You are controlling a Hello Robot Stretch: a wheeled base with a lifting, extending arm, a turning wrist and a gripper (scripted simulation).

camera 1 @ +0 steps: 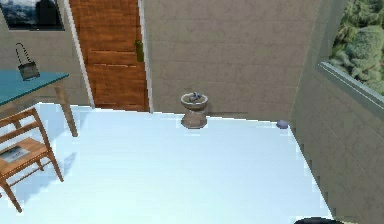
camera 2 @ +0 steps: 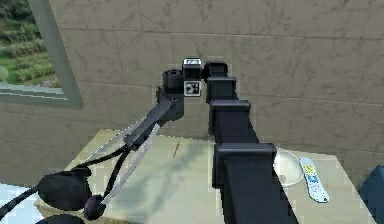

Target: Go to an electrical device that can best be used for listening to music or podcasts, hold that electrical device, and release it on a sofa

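Lead: Closest to camera, dark arm [camera 2: 245,170], coming up from the arm side view's bottom edge. Task thing?

Checker: Dark rounded device [camera 2: 62,188], headphone-like, at the arm side view's lower left, by the near corner of a tan table [camera 2: 180,190]. I take it as the listening device.

Lead: Gripper?

Checker: Gripper [camera 2: 100,188] angles down-left from the 2 white marker squares [camera 2: 195,76], and its 2 thin fingers end right at the device. Touching it. Grasping, not empty, since the device is held at the fingertips off any surface.

Lead: Around it?

Checker: On the tan table, toward the right, a white bowl [camera 2: 288,165] with a remote [camera 2: 313,181] just beside it, both well apart from the device. A window [camera 2: 30,50] sits upper left in the block wall.

Lead: Forward view?

Checker: Wooden door [camera 1: 112,50], a small stone pedestal [camera 1: 195,108] near the wall, and a teal table [camera 1: 30,85] with a wooden chair [camera 1: 22,145] at the left.

Lead: Progress?

Checker: 3 steps. Step 1, go to the device: I judge it done, as the arm is out over its table. Step 2, hold: this is done, as the device hangs from the gripper, out past the table's edge. Step 3, release on a sofa: not yet done. It needs a drive and a drop.
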